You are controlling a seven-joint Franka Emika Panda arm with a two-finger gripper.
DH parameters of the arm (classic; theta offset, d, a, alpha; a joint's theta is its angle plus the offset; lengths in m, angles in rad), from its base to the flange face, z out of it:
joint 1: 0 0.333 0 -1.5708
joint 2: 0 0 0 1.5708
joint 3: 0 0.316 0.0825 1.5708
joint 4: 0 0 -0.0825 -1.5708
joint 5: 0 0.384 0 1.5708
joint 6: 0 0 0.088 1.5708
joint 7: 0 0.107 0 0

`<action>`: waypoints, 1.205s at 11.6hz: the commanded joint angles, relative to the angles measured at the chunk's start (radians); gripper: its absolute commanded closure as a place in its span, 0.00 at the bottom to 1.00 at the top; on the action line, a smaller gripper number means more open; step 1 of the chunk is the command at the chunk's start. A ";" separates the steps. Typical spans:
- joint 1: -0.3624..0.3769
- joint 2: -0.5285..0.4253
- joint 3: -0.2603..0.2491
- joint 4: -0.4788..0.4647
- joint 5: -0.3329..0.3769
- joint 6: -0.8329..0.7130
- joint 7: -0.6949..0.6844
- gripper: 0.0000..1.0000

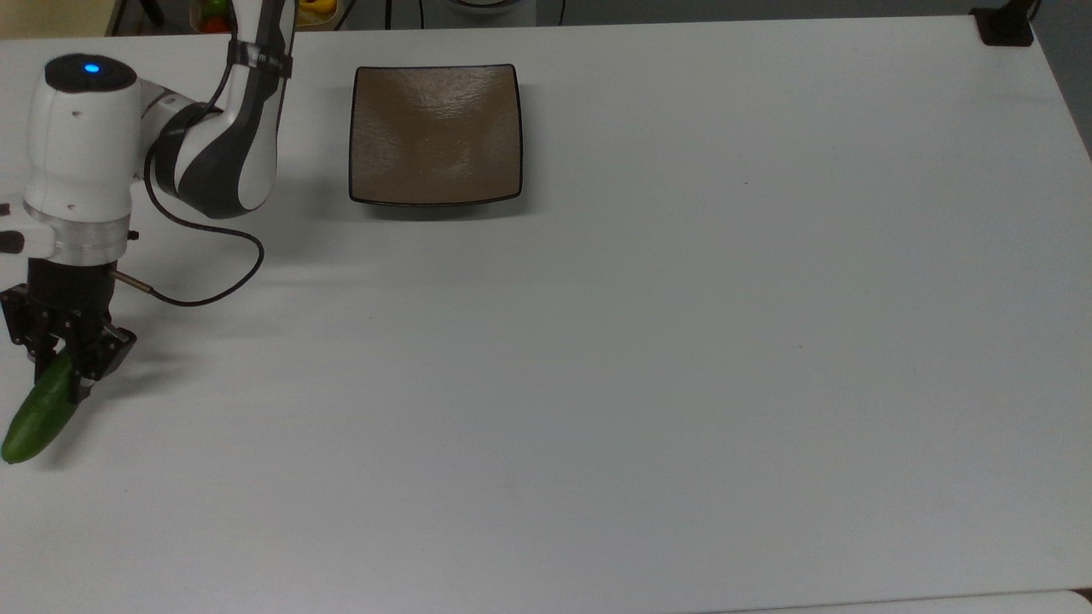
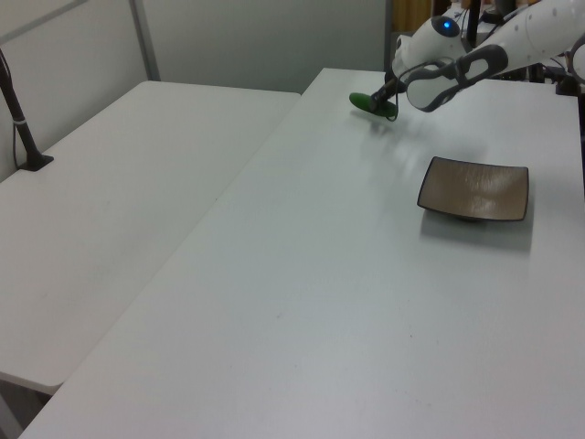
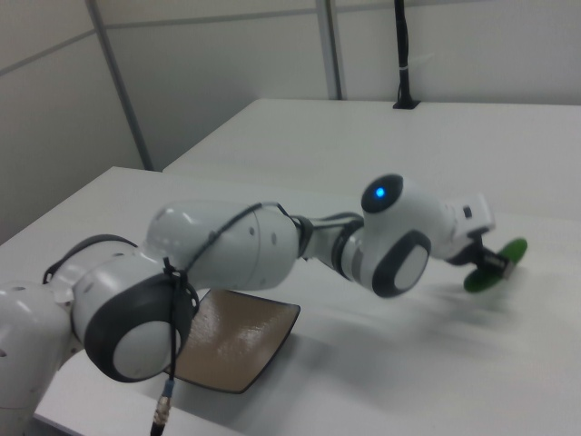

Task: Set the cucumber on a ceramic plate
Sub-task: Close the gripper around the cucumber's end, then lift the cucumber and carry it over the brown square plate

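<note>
The dark-green cucumber point(image 1: 32, 416) is at the top view's far left, by the table edge, with my gripper point(image 1: 61, 372) shut on its upper end. The left view has the cucumber point(image 2: 369, 102) tilted slightly above the table in the gripper point(image 2: 389, 97), with a shadow beneath it. In the right view the cucumber point(image 3: 496, 266) sticks out past the gripper point(image 3: 484, 258). The square brown ceramic plate point(image 1: 435, 135) lies bare at the back of the table, well to the right of the gripper in the top view; it also appears as the plate point(image 2: 475, 188) and the plate point(image 3: 232, 341).
The white table point(image 1: 648, 341) stretches wide to the top view's right. A second white table point(image 2: 119, 183) stands alongside in the left view. A black cable point(image 1: 213, 273) loops from the wrist. A dark mount point(image 1: 1005, 26) sits at the far right corner.
</note>
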 commanded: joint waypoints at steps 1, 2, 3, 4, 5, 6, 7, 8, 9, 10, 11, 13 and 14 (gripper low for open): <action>0.020 -0.207 0.004 -0.114 0.000 -0.161 0.005 1.00; 0.031 -0.264 0.009 -0.135 0.002 -0.230 0.005 1.00; 0.042 -0.310 0.018 -0.154 0.003 -0.290 0.005 1.00; 0.049 -0.353 0.035 -0.168 0.003 -0.357 0.005 1.00; 0.060 -0.401 0.044 -0.183 0.003 -0.434 0.005 1.00; 0.078 -0.448 0.049 -0.201 0.003 -0.521 0.001 1.00; 0.101 -0.494 0.049 -0.215 0.003 -0.607 -0.002 1.00; 0.120 -0.542 0.050 -0.235 0.003 -0.681 -0.002 1.00; 0.144 -0.588 0.050 -0.264 0.005 -0.738 -0.002 1.00; 0.170 -0.635 0.050 -0.305 0.005 -0.787 -0.002 1.00; 0.198 -0.683 0.050 -0.357 0.005 -0.826 -0.005 1.00; 0.252 -0.772 0.050 -0.462 0.006 -0.917 -0.011 1.00; 0.276 -0.818 0.050 -0.511 0.008 -0.964 -0.011 1.00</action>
